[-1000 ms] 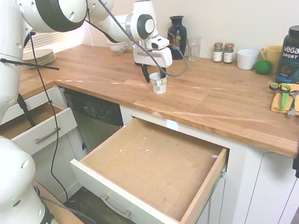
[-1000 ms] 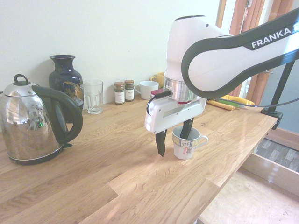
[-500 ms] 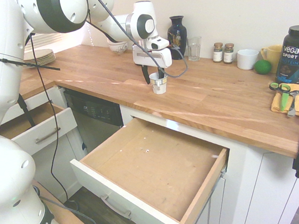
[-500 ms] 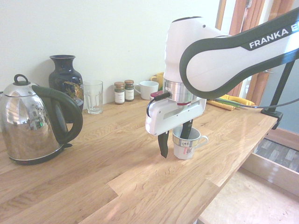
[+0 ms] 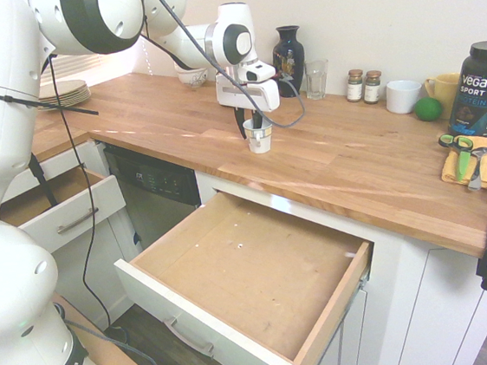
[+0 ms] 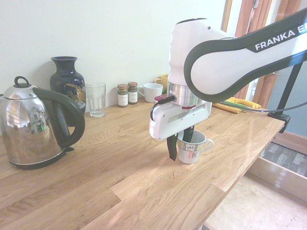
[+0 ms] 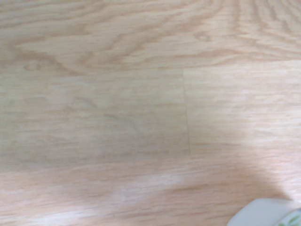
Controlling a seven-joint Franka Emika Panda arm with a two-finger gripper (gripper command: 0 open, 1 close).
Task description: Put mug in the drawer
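Above desk (image 6: 115, 177), keep steady. Leave open drawer (image 5: 253, 269), bottom middle, for later. With end effector (image 6: 181, 150) open, straddle left wall of mug (image 6: 190, 155), just right of middle. Pinch softly, then lift straight, without tipping.

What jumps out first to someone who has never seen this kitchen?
Probably the big white robot arm, its gripper straddling the wall of a patterned mug on the wooden counter. Below the counter, a wide drawer hangs open.
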